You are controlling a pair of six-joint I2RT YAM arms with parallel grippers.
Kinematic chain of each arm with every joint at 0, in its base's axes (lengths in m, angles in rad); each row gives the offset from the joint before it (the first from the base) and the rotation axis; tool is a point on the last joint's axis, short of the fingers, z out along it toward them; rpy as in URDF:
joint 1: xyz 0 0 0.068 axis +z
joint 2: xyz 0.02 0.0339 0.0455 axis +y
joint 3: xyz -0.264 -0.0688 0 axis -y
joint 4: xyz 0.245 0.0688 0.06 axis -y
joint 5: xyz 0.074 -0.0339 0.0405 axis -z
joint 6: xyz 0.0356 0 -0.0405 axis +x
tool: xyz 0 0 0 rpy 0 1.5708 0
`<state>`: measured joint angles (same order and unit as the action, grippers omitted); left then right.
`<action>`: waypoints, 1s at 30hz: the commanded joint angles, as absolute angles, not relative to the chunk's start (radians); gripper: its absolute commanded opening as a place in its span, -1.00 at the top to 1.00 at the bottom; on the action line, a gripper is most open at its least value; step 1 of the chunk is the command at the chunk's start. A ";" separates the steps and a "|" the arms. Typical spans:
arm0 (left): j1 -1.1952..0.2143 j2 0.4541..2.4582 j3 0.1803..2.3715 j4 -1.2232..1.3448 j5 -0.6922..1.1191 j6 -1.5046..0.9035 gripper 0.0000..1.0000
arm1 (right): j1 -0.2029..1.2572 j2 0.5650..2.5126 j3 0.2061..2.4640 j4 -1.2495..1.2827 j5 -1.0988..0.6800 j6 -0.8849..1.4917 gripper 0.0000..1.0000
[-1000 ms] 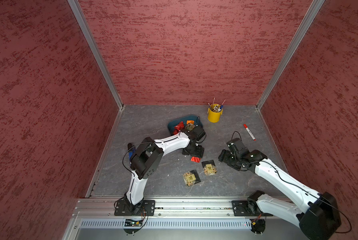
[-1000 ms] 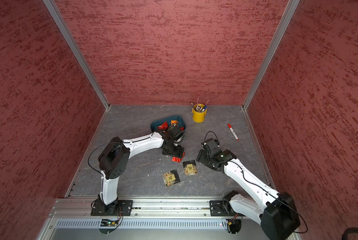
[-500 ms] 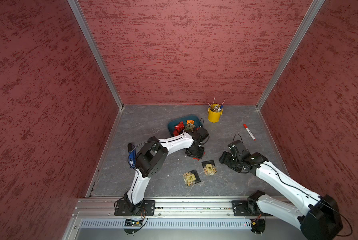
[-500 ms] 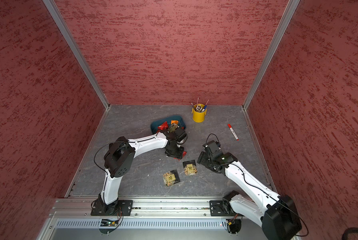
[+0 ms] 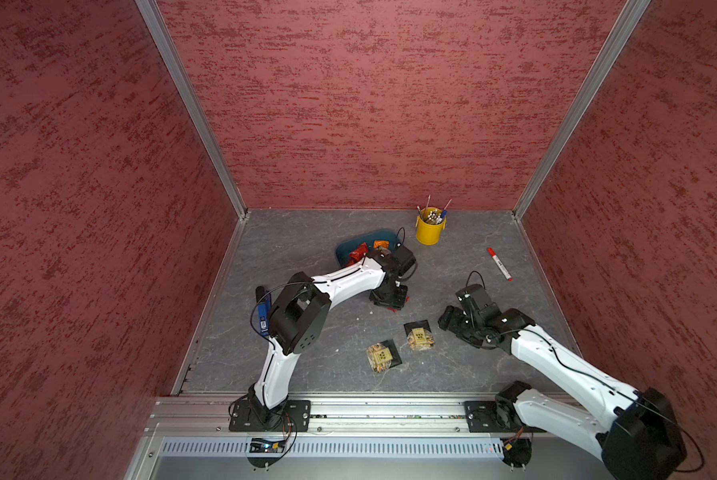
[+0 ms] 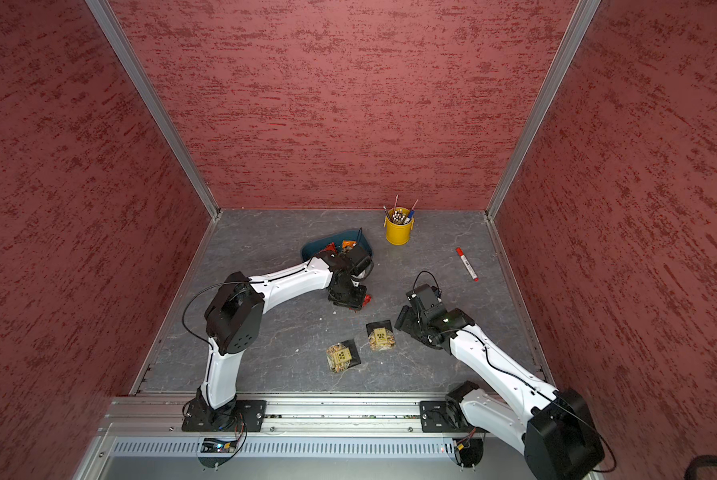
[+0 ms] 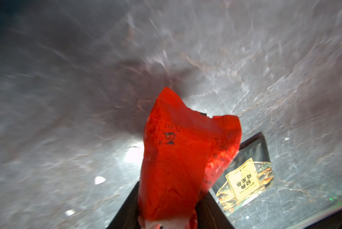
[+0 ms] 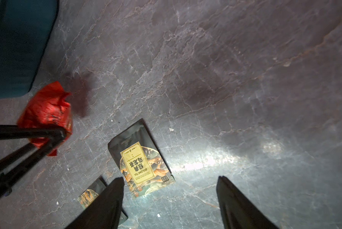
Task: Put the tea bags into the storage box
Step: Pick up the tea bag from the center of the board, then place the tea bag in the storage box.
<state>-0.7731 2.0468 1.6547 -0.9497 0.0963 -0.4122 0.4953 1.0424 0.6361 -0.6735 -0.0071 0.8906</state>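
Storage box: stood toward the back of the tabletop, its teal rim partly covered by the left arm.
Already boxed: a red sachet and an orange sachet lay inside; any others were hidden, so the count could not be told.
Left gripper: jaws were closed on a crumpled red packet, held low just in front of the box and outside its wall.
Right gripper: jaws stood wide apart and empty, above the first black pouch.
Left on the table: that pouch and a second black pouch, near each other and well apart from the box.
Judged progress: probably past the middle, with one packet in hand and two not yet picked.
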 commanded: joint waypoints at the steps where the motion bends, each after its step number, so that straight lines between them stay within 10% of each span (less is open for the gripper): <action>1: -0.699 1.966 1.737 -1.007 0.071 -0.366 0.14 | 0.488 1.057 0.627 -0.629 -0.017 0.899 -0.57; 16: -0.457 2.072 1.883 -0.999 0.141 -0.292 0.03 | 0.487 1.111 0.643 -0.608 -0.028 0.898 -0.56; 25: -0.446 2.054 1.880 -0.989 0.137 -0.283 -0.71 | 0.486 1.094 0.625 -0.606 -0.024 0.899 -0.57; 30: -0.471 1.981 1.835 -0.999 0.121 -0.292 -0.81 | 0.488 1.084 0.594 -0.585 -0.043 0.903 -0.52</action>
